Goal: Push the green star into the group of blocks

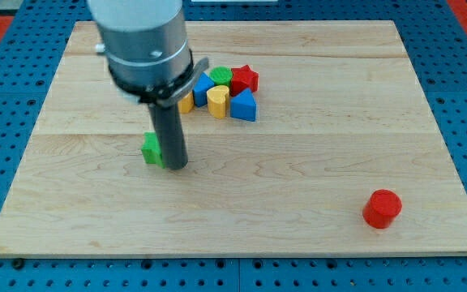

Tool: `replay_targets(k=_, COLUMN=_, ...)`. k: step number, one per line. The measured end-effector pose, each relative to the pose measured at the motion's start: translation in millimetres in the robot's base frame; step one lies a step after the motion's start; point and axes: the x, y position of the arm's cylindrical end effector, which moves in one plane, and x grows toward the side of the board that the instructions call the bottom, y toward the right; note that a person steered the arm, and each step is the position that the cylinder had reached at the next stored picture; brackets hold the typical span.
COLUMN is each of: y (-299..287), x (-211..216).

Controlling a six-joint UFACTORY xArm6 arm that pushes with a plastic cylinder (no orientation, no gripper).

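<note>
My tip [177, 166] rests on the tabletop [298, 186], touching or just beside the right side of the green star [152, 149]. The rod hides part of the star, so its shape is hard to make out. There is no hand on this arm, only the straight dark rod under a grey cylinder.

The green star lies left of the tabletop's middle, apart from the group of blocks, which sits toward the view's top and a little to the right of it. In that group, a red star [246, 79] is at the right, a green block [220, 75] just left of it, a blue block [203, 85] further left, a yellow heart [217, 100] in front, and a blue triangle [244, 106] at the lower right. A yellow block [186, 103] peeks out beside the rod at the group's left edge.

A red cylinder [381, 208] stands alone near the view's bottom right, well apart from everything else.
</note>
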Motion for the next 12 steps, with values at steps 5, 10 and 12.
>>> replay_targets(k=5, y=-19, x=13)
replay_targets(k=10, y=-12, x=4)
replay_targets(k=12, y=1, x=-14)
